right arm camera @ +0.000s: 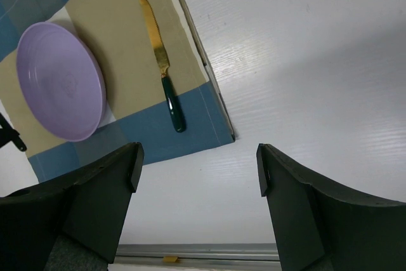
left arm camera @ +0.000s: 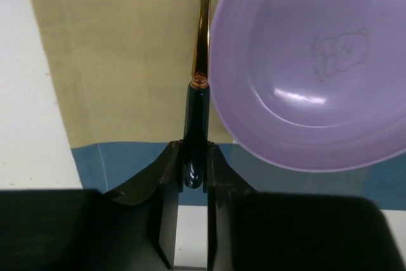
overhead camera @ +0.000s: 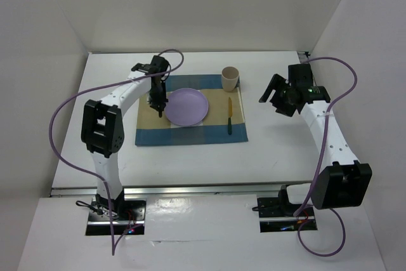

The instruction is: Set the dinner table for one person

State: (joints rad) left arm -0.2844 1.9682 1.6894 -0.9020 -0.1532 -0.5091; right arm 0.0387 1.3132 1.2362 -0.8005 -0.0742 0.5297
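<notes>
My left gripper (left arm camera: 195,163) is clamped on the dark green handle of a gold utensil (left arm camera: 201,42), just left of the purple plate (left arm camera: 304,68) and low over the striped placemat (overhead camera: 190,132). My right gripper (right arm camera: 200,169) hangs with jaws wide apart. The white dinner table (right arm camera: 304,61) lies bare below it, just right of the placemat's edge and the knife (right arm camera: 163,74).

Left end effector (left arm camera: 193,160) clamps gold utensil (left arm camera: 202,55); purple plate (left arm camera: 304,74) just beside.

Count's easy: one white surface (overhead camera: 190,164), one striped placemat (overhead camera: 190,136), one purple plate (overhead camera: 185,106), one tan cup (overhead camera: 229,79), one knife (overhead camera: 229,116), plus one other gold-and-green utensil (left arm camera: 196,112).
</notes>
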